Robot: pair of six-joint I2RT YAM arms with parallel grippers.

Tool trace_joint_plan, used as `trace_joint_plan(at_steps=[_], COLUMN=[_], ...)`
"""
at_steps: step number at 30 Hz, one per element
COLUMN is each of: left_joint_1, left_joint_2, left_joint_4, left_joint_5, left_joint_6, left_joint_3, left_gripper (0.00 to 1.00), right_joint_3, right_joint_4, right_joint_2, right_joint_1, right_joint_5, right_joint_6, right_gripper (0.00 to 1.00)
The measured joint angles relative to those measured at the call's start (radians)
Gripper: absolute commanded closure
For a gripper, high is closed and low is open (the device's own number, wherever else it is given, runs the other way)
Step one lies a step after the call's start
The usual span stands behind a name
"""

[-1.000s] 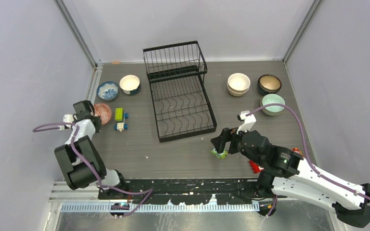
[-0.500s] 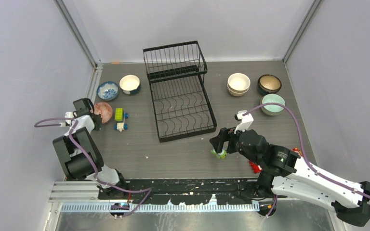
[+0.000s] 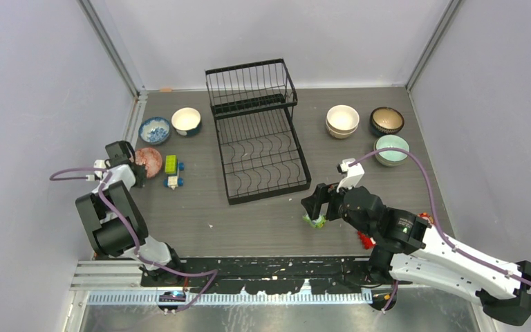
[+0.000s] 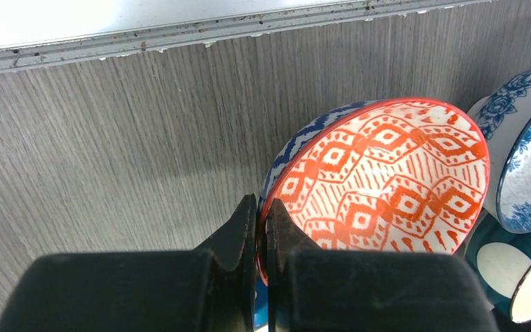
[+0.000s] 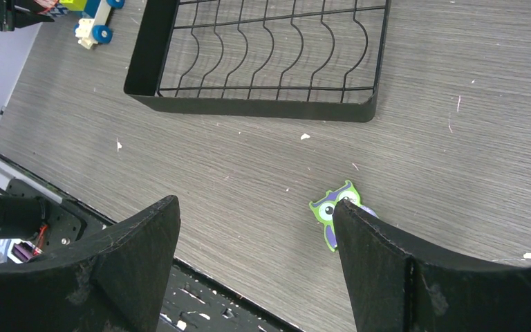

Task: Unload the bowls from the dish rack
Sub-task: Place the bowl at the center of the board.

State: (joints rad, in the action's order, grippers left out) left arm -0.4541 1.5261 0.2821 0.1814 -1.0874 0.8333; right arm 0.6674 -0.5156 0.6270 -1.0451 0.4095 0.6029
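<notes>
The black wire dish rack stands mid-table and holds no bowls; its lower tray shows in the right wrist view. On the left are a blue-patterned bowl, a cream-and-teal bowl and a reddish patterned bowl. My left gripper is shut on the rim of the reddish bowl, which is tilted; in the left wrist view the gripper has the rim between its jaws. On the right are stacked cream bowls, a dark brown bowl and a mint bowl. My right gripper is open and empty, and stays so in its wrist view.
Small toy blocks lie between the left bowls and the rack. A green owl toy lies on the table by my right gripper's finger. A red toy lies near the right arm's base. The blue-patterned bowl sits close beside the reddish one.
The left arm's elbow has barely moved while its gripper stays on the reddish bowl. The right gripper has stayed in place and is still open.
</notes>
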Motion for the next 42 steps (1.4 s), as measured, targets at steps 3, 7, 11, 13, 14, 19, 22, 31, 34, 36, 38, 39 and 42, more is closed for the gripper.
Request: trace_joint_plan(at_steps=[3,7,11,13,14,19,22,31,34,36,38,39,42], left_joint_1=[0.0,0.0,0.0,0.0,0.0,0.0,0.0,0.0,0.0,0.0,0.0,0.001,0.001], left_joint_2=[0.007,0.009,0.009,0.009,0.009,0.011,0.013,0.003,-0.024,-0.046,-0.065,-0.072,-0.08], left_joint_4=[0.002,0.003,0.003,0.003,0.002,0.006,0.006,0.086,0.112,0.122,0.13,0.134,0.143], left_joint_5=[0.0,0.0,-0.002,-0.003,-0.003,-0.003,-0.003,-0.005,-0.018,-0.025,-0.026,-0.027,-0.029], left_joint_6=[0.004,0.008,0.018,0.021,0.022,0.029,0.037,0.055,0.055,0.051,0.049,0.048,0.048], left_joint_3=[0.002,0.004,0.009,0.013,0.016,0.024,0.029,0.075,0.075,0.072,0.068,0.064,0.056], left_gripper=[0.94,0.9,0.85,0.8,0.79,0.74,0.67,0.44,0.43,0.43,0.43,0.43,0.43], right_joint_3=[0.0,0.0,-0.003,-0.004,-0.004,-0.005,-0.006,-0.006,-0.008,-0.01,-0.01,-0.01,-0.01], right_joint_4=[0.0,0.0,-0.001,-0.001,-0.002,-0.002,-0.002,-0.008,-0.007,-0.008,-0.007,-0.007,-0.007], right_joint_2=[-0.005,-0.01,-0.016,-0.018,-0.019,-0.023,-0.027,-0.027,-0.027,-0.024,-0.022,-0.019,-0.018], right_joint_1=[0.0,0.0,0.0,0.0,0.0,0.0,0.0,0.0,0.0,0.0,0.0,0.0,0.0], right_joint_5=[0.001,0.002,0.008,0.01,0.01,0.018,0.02,0.019,0.019,0.019,0.016,0.015,0.014], right_joint_6=[0.0,0.0,0.0,0.0,0.0,0.001,0.001,0.005,0.005,0.005,0.005,0.005,0.005], right_gripper=[0.15,0.15,0.15,0.15,0.15,0.15,0.15,0.15,0.15,0.15,0.15,0.15,0.16])
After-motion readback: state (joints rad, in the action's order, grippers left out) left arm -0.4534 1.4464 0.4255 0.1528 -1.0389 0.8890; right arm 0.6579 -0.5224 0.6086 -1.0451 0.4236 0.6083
